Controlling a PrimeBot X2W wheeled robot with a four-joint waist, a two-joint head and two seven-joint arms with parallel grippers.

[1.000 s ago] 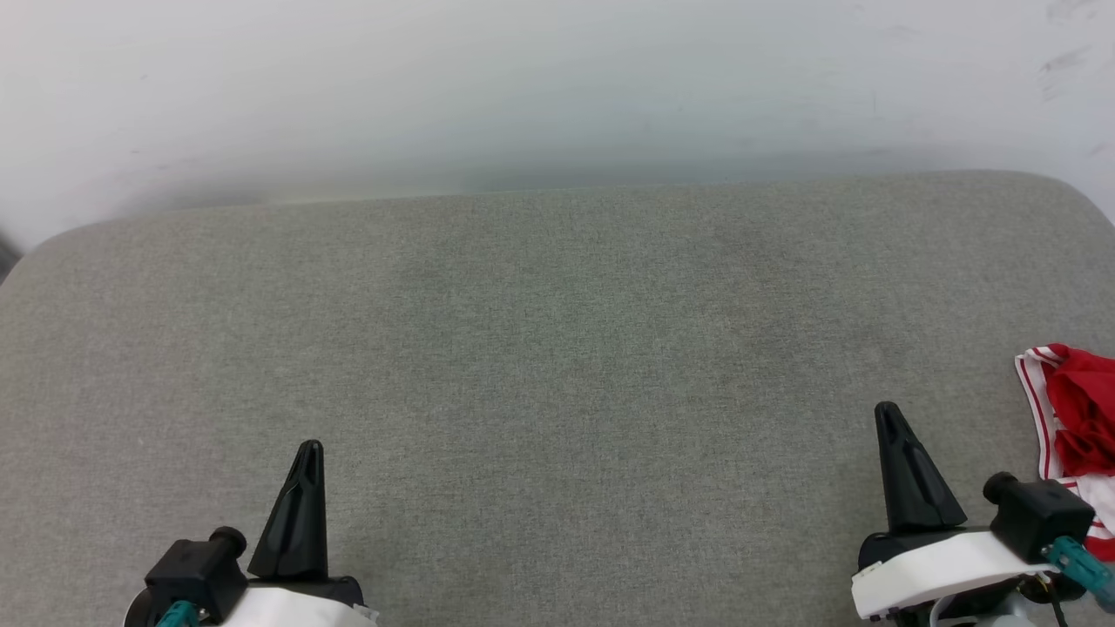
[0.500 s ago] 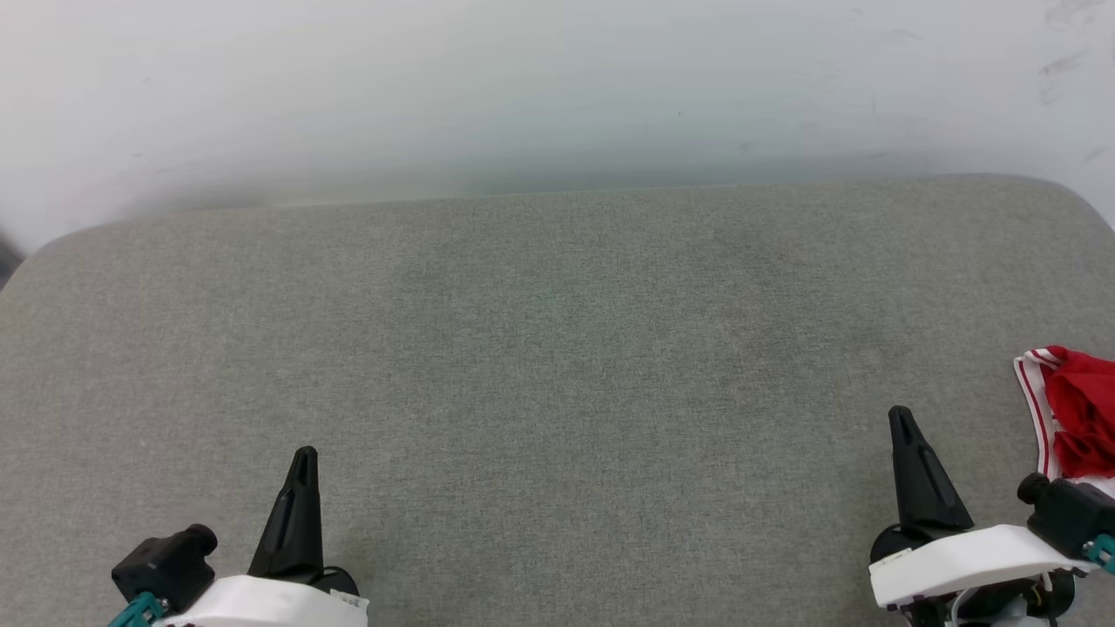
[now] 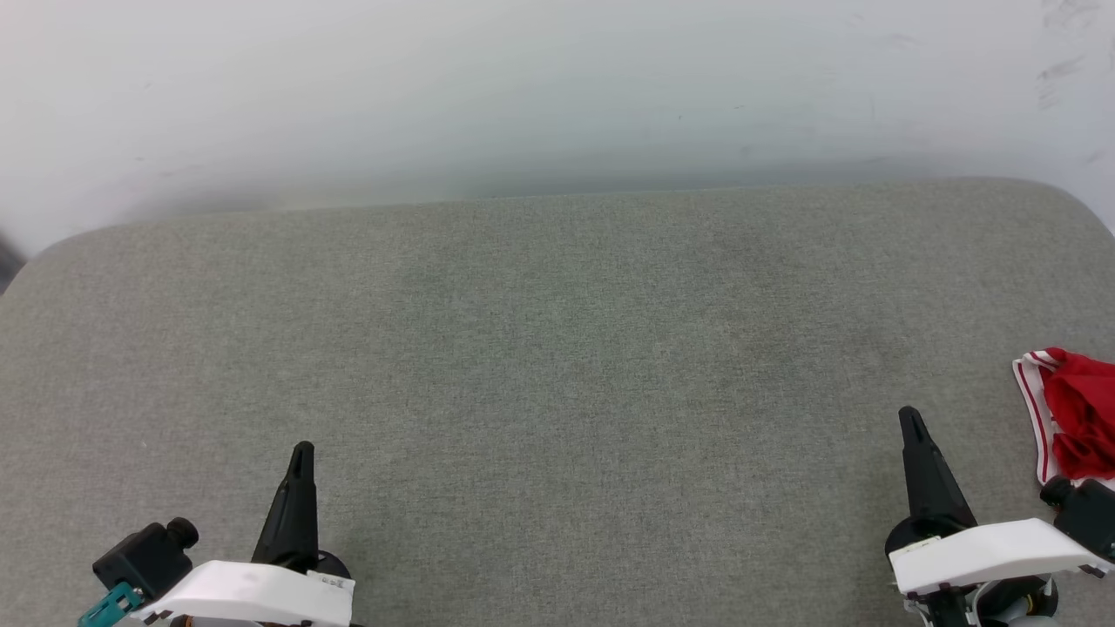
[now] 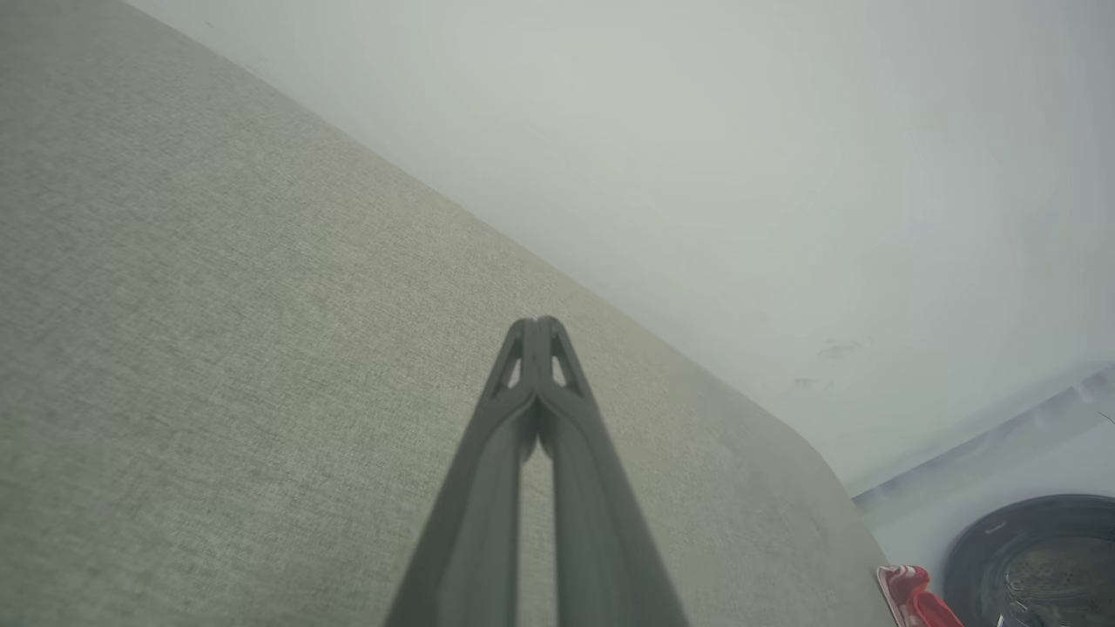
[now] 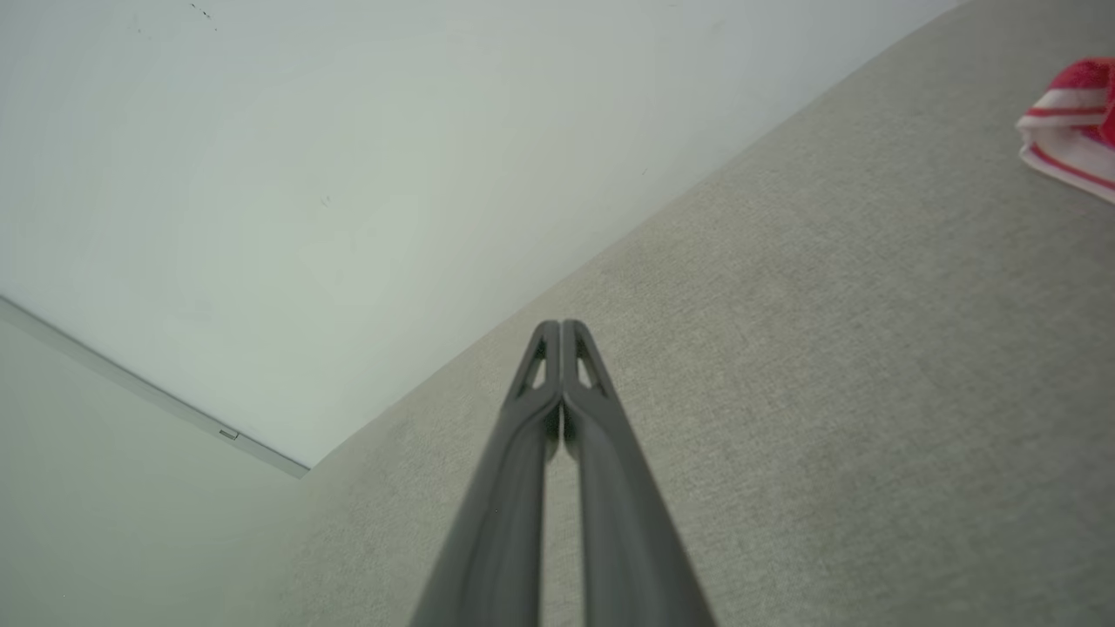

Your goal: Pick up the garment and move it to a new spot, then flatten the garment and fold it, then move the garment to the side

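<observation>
Head view: the bench (image 3: 557, 348), a round-cornered slab in grey woven cloth, carries the garment (image 3: 1078, 416), crumpled red fabric with white striped trim, at its right edge. The left tool (image 3: 300, 451) and right tool (image 3: 909, 418) are empty, their tapered black fingers pressed together; the right one has drifted slightly toward the unmoved garment since a second ago. Left wrist view: the tips meet over bare cloth, with the garment well apart at lower right. Right wrist view: the tips meet likewise, with the garment apart at upper right.
</observation>
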